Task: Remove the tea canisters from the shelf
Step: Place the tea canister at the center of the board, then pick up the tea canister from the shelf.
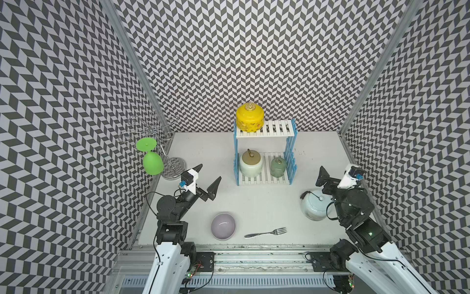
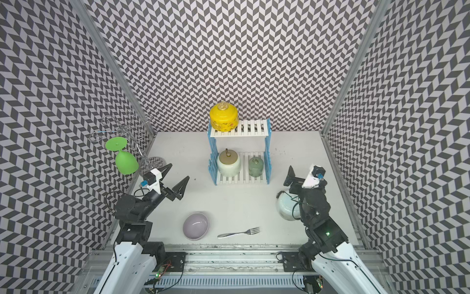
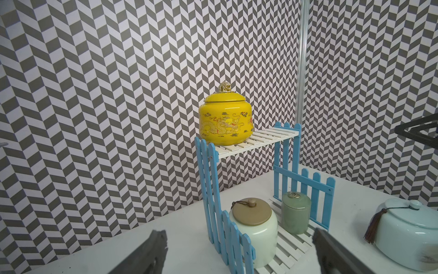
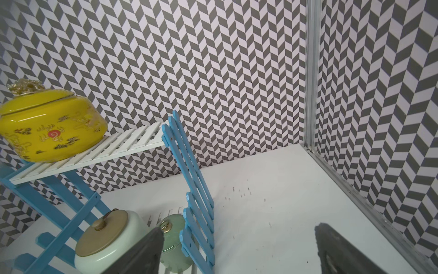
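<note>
The shelf (image 1: 277, 128) stands on the desk (image 1: 254, 203) toward its far edge. The yellow canister (image 1: 249, 119) sits on the top tier's left end, with gold dragons painted round its side. The cream canister (image 1: 250, 165) and the grey-green canister (image 1: 278, 168) share the bottom tier. The pale blue canister (image 1: 312, 207) rests on the desk near the right edge. The left gripper (image 1: 210, 171) and the right gripper (image 4: 238, 229) both gape wide, holding nothing

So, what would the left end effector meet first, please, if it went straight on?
Most likely the shelf's blue picket side, with the cream canister right behind it; how high the left end effector aims is unclear.
</note>
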